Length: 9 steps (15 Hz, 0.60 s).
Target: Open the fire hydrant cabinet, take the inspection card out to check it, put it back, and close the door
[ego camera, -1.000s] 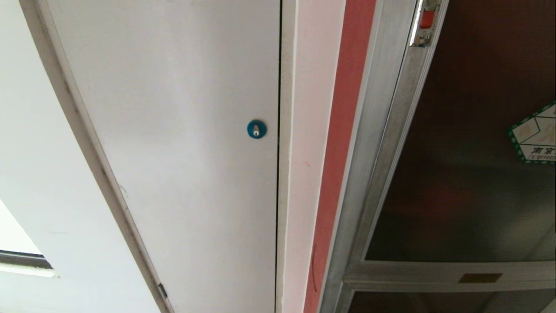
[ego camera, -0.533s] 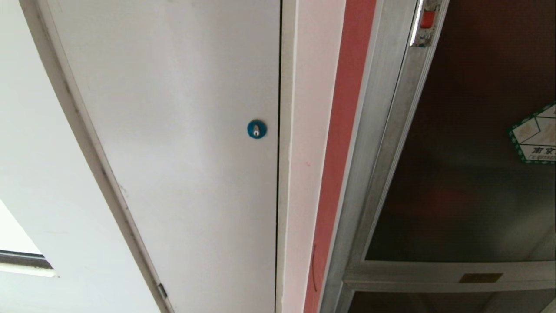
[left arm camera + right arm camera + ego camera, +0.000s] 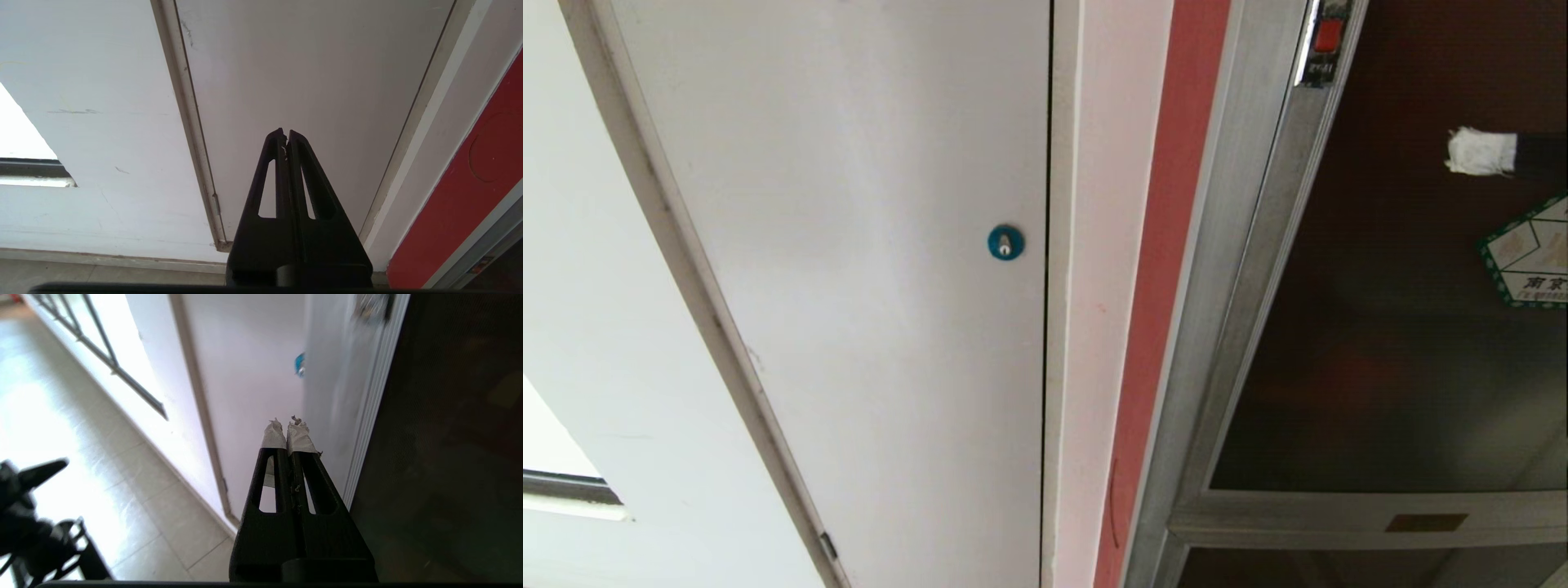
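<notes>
Right gripper point(image 3: 1454, 152), tape-wrapped fingers pressed together and empty, hovers before the closed door point(image 3: 1405, 327), right of its red latch point(image 3: 1327, 34). I judge the framed glass panel rigid and slippery; take hold at the latch edge. Left gripper point(image 3: 286, 132) is parked, closed.

Two doors are showing beside the right gripper point(image 3: 1462, 152): one white door point(image 3: 866, 245), one tinted door point(image 3: 1405, 327) bearing one sticker point(image 3: 1531, 253), one red latch point(image 3: 1328, 34).

hexagonal sticker point(image 3: 1531, 253) cut by head view's edge; cabinet interior hidden behind dark door point(image 3: 1405, 327)
</notes>
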{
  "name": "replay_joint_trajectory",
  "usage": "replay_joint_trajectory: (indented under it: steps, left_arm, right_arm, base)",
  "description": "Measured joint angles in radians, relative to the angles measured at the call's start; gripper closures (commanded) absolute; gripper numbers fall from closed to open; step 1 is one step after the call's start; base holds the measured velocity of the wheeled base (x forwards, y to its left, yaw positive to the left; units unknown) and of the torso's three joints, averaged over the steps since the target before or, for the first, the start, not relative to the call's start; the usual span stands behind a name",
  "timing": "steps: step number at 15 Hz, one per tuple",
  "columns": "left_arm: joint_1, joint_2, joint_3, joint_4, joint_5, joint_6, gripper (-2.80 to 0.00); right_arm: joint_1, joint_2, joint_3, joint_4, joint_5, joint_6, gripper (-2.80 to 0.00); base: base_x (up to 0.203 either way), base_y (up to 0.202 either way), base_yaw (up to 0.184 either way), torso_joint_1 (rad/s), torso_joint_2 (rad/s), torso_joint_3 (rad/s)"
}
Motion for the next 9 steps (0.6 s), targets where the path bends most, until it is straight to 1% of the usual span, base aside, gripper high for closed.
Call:
replay_joint_trajectory:
  steps: [2, 3, 6, 9]
  left_arm:
    - [0.000, 0.000, 0.000, 0.000, 0.000, 0.000, 0.00]
    - [0.000, 0.000, 0.000, 0.000, 0.000, 0.000, 0.00]
    - [0.000, 0.000, 0.000, 0.000, 0.000, 0.000, 0.00]
    - [0.000, 0.000, 0.000, 0.000, 0.000, 0.000, 0.00]
  right_arm:
    - [0.041, 0.069, -0.077, -0.003, -0.074, 0.005, 0.00]
    - [0.056, 0.099, -0.109, -0.003, -0.097, 0.006, 0.00]
    - [0.073, 0.169, -0.198, -0.002, -0.112, 0.006, 0.00]
    - [0.074, 0.223, -0.271, -0.003, -0.161, 0.006, 0.00]
  base:
    - [0.000, 0.000, 0.000, 0.000, 0.00, 0.000]
    - [0.000, 0.000, 0.000, 0.000, 0.00, 0.000]
    - [0.000, 0.000, 0.000, 0.000, 0.00, 0.000]
    - [0.000, 0.000, 0.000, 0.000, 0.00, 0.000]
